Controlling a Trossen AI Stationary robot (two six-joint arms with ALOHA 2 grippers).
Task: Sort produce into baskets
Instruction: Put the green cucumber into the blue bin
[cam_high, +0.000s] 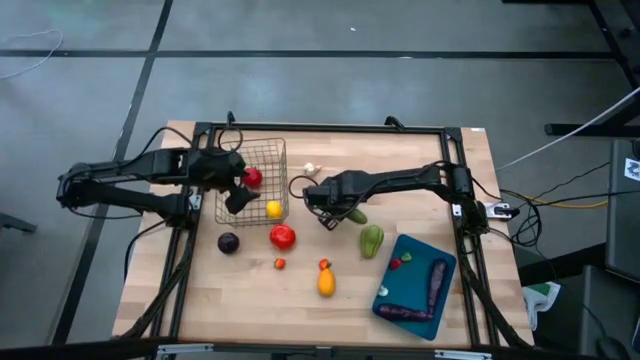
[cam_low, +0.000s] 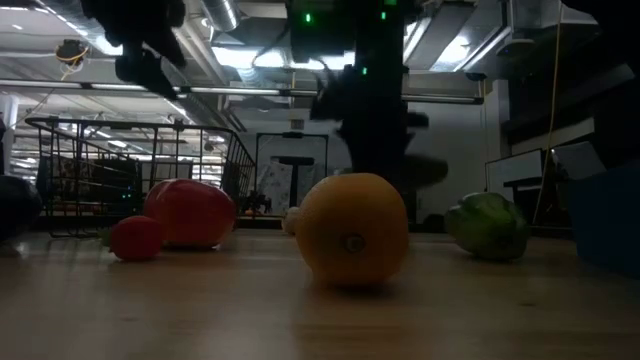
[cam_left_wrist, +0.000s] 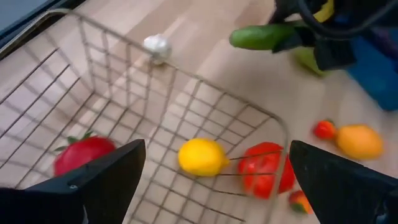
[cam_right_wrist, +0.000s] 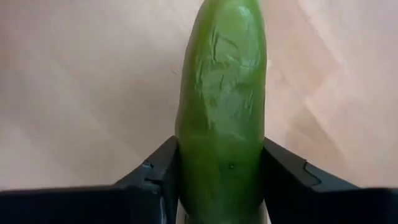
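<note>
My right gripper (cam_right_wrist: 221, 186) has its two fingers pressed against both sides of the cucumber (cam_right_wrist: 222, 106), near one end rather than at the middle, so I read it as closed on it. The cucumber is held above the table (cam_high: 300, 300) near the centre, beside the wire basket (cam_high: 270, 150). It looks like a light, smooth toy with a slightly wrinkled skin; I would expect it to be slippery and, held this far toward the end, inclined to droop or swivel, so a grip nearer the middle would be safer. My left gripper (cam_left_wrist: 214, 180) hangs with its fingers spread wide over the wire basket, holding nothing. Inside the basket I count two pieces: one tomato (cam_high: 253, 177) and one lemon (cam_high: 274, 209). Loose on the table I count one large tomato (cam_high: 282, 236), one dark eggplant (cam_high: 229, 242), one green pepper (cam_high: 372, 240), one garlic (cam_high: 309, 169), one orange-yellow fruit (cam_high: 326, 281) and two tiny red-orange pieces (cam_high: 280, 263). The blue tray (cam_high: 400, 300) holds three: two purple eggplants (cam_high: 437, 281) and one small red piece (cam_high: 396, 264).
</note>
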